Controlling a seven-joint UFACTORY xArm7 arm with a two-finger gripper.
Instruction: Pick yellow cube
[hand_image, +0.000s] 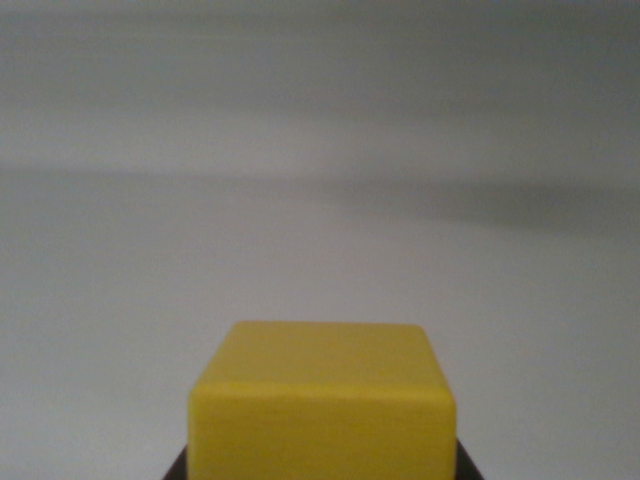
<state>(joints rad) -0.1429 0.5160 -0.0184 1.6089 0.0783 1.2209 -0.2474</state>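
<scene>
The yellow cube (322, 405) fills the bottom middle of the wrist view, very close to the camera, with its top face and near face showing. Only two dark slivers of my gripper (320, 472) show, pressed against the cube's lower left and lower right corners. The fingers sit tight on both sides of the cube, so the gripper is shut on it. The cube's underside and the rest of the fingers are cut off by the bottom edge.
A plain pale grey surface (320, 250) stretches behind the cube, blurred. A soft dark shadow band (480, 205) crosses it from the left edge to the right.
</scene>
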